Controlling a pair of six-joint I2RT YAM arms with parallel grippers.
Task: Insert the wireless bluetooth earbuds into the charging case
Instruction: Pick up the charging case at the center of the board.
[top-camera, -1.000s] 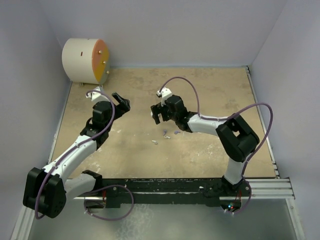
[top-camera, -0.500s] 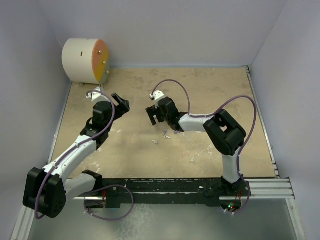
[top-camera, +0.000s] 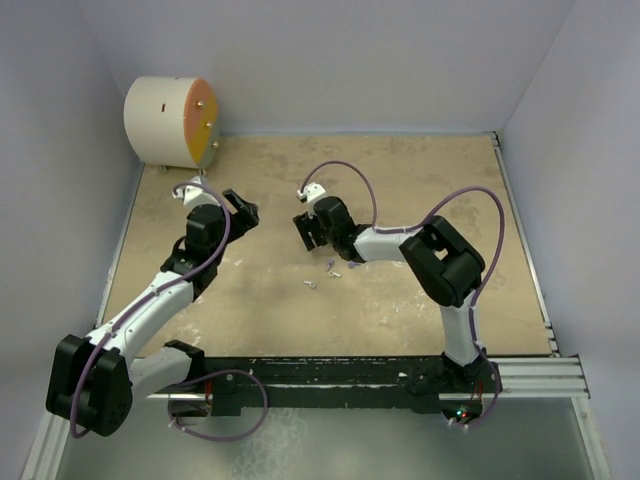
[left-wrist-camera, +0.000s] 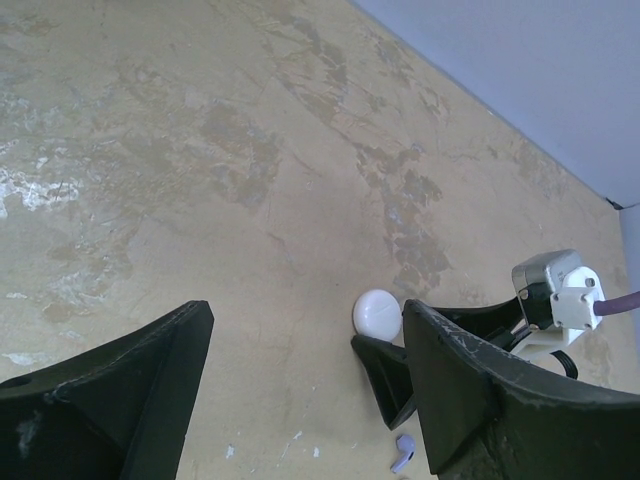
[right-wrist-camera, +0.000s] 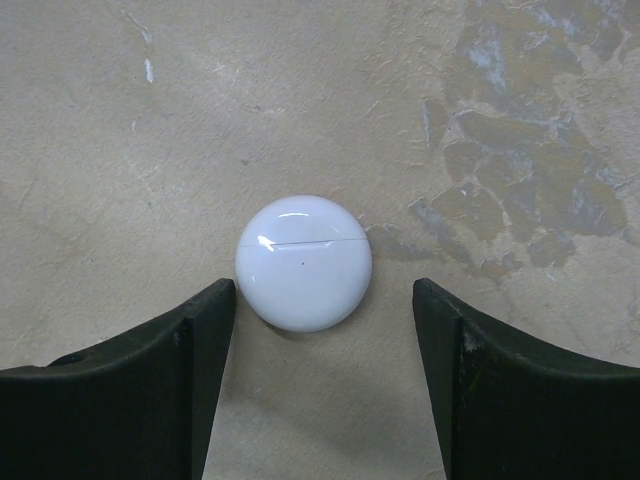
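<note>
The charging case (right-wrist-camera: 303, 262) is a small round puck, shiny and white. It lies flat on the tan worktop (top-camera: 430, 180) with its lid shut. A thin line runs across it where the two halves meet. The right gripper (top-camera: 307, 232) hangs right over it. Its two dark fingers (right-wrist-camera: 140, 390) are spread, one on each side of the case, and a little bare worktop shows only on the right side. They touch nothing. The left gripper (top-camera: 244, 208) is off to the side. Its fingers are spread wide too, with nothing in them. The earbuds (top-camera: 331, 267) are tiny white and lilac bits lying loose on the worktop, near the case, on the side toward the arms' bases.

The case looks light, hard and very smooth. I think it can slip out like wet soap if it is squeezed on its rounded top. The best place to hold it is low on its round edge, one finger on each side, with the middle of the case right between them. The lid must open before any bud goes in. The buds are so small that each one needs a very careful pinch.
</note>
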